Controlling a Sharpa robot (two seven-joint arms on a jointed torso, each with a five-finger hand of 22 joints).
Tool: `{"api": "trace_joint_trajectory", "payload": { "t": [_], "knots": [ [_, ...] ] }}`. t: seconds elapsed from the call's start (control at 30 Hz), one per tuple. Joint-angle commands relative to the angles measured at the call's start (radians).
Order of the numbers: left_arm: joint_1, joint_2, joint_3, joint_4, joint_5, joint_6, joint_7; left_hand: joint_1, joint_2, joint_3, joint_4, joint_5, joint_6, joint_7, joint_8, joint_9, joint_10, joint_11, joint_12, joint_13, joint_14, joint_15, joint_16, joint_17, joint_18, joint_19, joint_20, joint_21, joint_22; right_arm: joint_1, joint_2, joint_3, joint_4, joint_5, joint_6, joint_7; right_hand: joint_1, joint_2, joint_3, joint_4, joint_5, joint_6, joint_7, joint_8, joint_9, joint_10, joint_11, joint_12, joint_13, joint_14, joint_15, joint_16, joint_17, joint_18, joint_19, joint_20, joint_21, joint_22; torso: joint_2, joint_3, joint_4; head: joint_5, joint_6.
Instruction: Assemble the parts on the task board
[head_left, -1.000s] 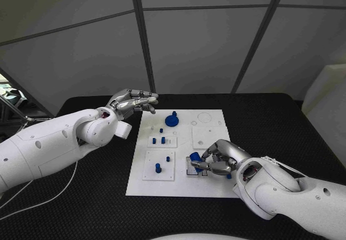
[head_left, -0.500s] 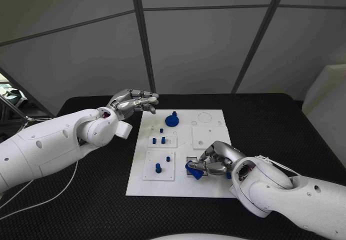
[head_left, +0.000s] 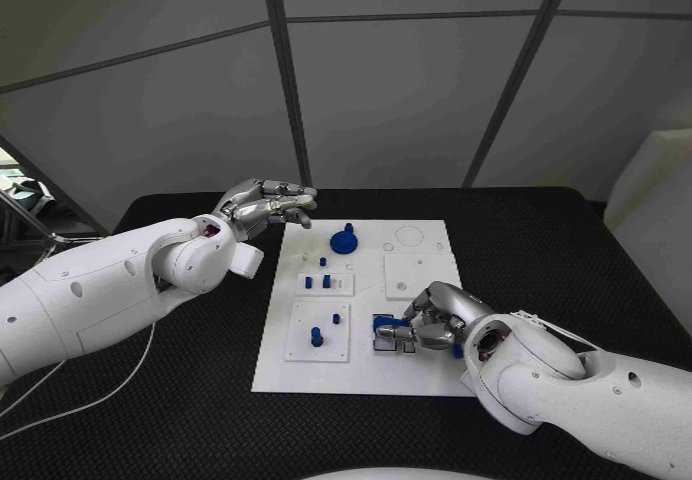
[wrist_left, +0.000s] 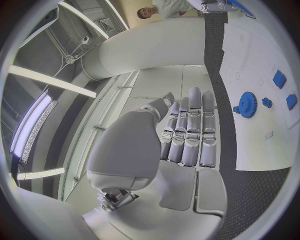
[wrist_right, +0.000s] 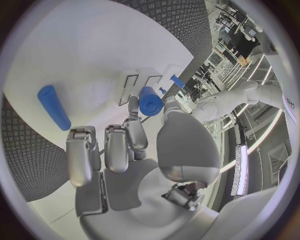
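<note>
The task board (head_left: 418, 375) is lying in the middle of the table (head_left: 577, 250). The gear (head_left: 343, 241) is sitting at the board's far end, with a small raised plate (head_left: 326, 283) carrying pegs (head_left: 325, 279) just nearer than it, and another peg plate (head_left: 319, 331) lying nearer still on the board's left side. The left robot hand (head_left: 271, 205) is hanging beyond the board's far left corner, apart from the gear. The right robot hand (head_left: 437, 318) is resting over the board's near right part, pinching a cylindrical part (head_left: 387, 327) over a slotted plate (head_left: 387, 342). Another cylindrical part (wrist_right: 54, 107) is lying on the board beside this hand.
</note>
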Motion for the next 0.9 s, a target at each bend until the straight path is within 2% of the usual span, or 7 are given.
{"api": "trace_joint_trajectory", "payload": {
  "t": [0.03,0.23,0.37,0.57,0.73,0.83,0.9],
  "knots": [
    [0.002,-0.001,0.001,0.002,0.004,0.009,0.002,-0.001,0.007,-0.005,-0.001,-0.004,-0.006,0.001,-0.003,0.001,-0.006,-0.002,-0.002,-0.002,0.004,0.0,-0.004,-0.001,0.002,0.002,0.006,-0.006,-0.001,0.001,0.002,0.001,0.01,-0.033,0.029,0.001,0.04,0.003,0.006,-0.002,0.006,0.011,0.0,-0.004,0.006,-0.006,-0.003,-0.006,0.003,0.053,-0.007,-0.006,0.011,-0.005,0.099,-0.007,-0.001,0.257,0.0,0.0,-0.0006,-0.001,-0.001],
    [0.002,-0.001,0.001,0.002,0.004,0.009,0.002,-0.001,0.007,-0.005,-0.001,-0.004,-0.006,0.001,-0.003,0.001,-0.006,-0.002,-0.002,-0.002,0.004,0.0,-0.004,-0.001,0.002,0.002,0.006,-0.006,-0.001,0.001,0.001,0.001,0.015,-0.053,0.016,0.008,0.077,0.018,0.008,-0.003,0.012,0.05,-0.01,0.011,0.025,0.0,-0.011,0.0,0.013,0.056,-0.012,0.002,0.027,-0.007,0.102,-0.01,0.005,0.263,0.0,0.0001,-0.0006,-0.002,0.0],
    [0.002,0.0,0.001,0.001,0.004,0.009,0.002,-0.001,0.007,-0.005,-0.001,-0.004,-0.006,0.001,-0.003,0.001,-0.006,-0.002,-0.002,-0.002,0.004,0.0,-0.004,-0.001,0.002,0.002,0.006,-0.006,-0.001,0.001,0.001,0.0,0.017,-0.055,0.006,0.017,0.082,0.035,0.008,-0.003,0.058,0.074,-0.02,0.021,0.041,0.005,-0.019,0.005,0.019,0.059,-0.019,0.009,0.038,-0.007,0.102,-0.017,0.005,0.263,0.0,0.0001,-0.0004,-0.002,0.0],
    [0.002,-0.002,0.001,0.001,0.004,0.008,0.001,-0.001,0.008,-0.005,-0.001,-0.004,-0.006,0.001,-0.003,0.001,-0.006,-0.002,-0.002,-0.002,0.005,0.0,-0.005,-0.001,0.002,0.002,0.006,-0.007,-0.002,0.001,0.0,0.0,0.022,-0.059,0.001,0.018,0.077,0.039,0.005,-0.002,0.071,0.081,-0.022,0.022,0.048,0.007,-0.021,0.006,0.021,0.059,-0.021,0.011,0.043,-0.007,0.102,-0.019,0.005,0.263,0.0,0.0001,-0.0004,-0.002,0.001],
    [0.002,-0.002,0.001,0.002,0.004,0.008,0.001,-0.001,0.008,-0.005,-0.001,-0.004,-0.006,0.001,-0.003,0.001,-0.006,-0.002,-0.002,-0.002,0.005,0.0,-0.005,-0.001,0.002,0.002,0.006,-0.007,-0.002,0.001,-0.001,0.0,0.024,-0.07,0.016,0.005,0.064,0.069,0.008,-0.003,0.164,0.094,-0.029,0.025,0.065,0.01,-0.027,0.006,0.025,0.06,-0.026,0.015,0.05,-0.007,0.102,-0.024,0.005,0.263,0.0,-0.0006,-0.0003,-0.003,0.002],
    [0.002,-0.002,0.001,0.002,0.004,0.008,0.001,-0.001,0.008,-0.005,-0.001,-0.004,-0.006,0.001,-0.003,0.001,-0.006,-0.002,-0.002,-0.002,0.005,0.0,-0.005,-0.001,0.002,0.002,0.006,-0.007,-0.002,0.001,0.001,0.0,0.024,-0.074,0.026,0.003,0.053,0.061,-0.001,-0.001,0.159,0.104,-0.032,0.028,0.072,0.013,-0.029,0.009,0.029,0.062,-0.027,0.018,0.056,-0.007,0.102,-0.025,0.005,0.263,0.0,-0.0001,0.0003,-0.005,0.002],
    [0.002,-0.002,0.001,0.002,0.004,0.008,0.0,-0.002,0.008,-0.006,-0.001,-0.003,-0.006,0.002,-0.003,0.002,-0.007,-0.001,-0.002,-0.002,0.005,0.0,-0.005,-0.001,0.002,0.002,0.006,-0.007,-0.002,0.001,0.003,0.0,0.023,-0.076,0.035,0.001,0.025,0.035,-0.015,0.001,0.089,0.107,-0.033,0.027,0.078,0.013,-0.03,0.005,0.028,0.061,-0.029,0.016,0.054,-0.007,0.102,-0.027,0.005,0.263,-0.001,-0.0001,0.0004,-0.005,0.003]
  ]
}}
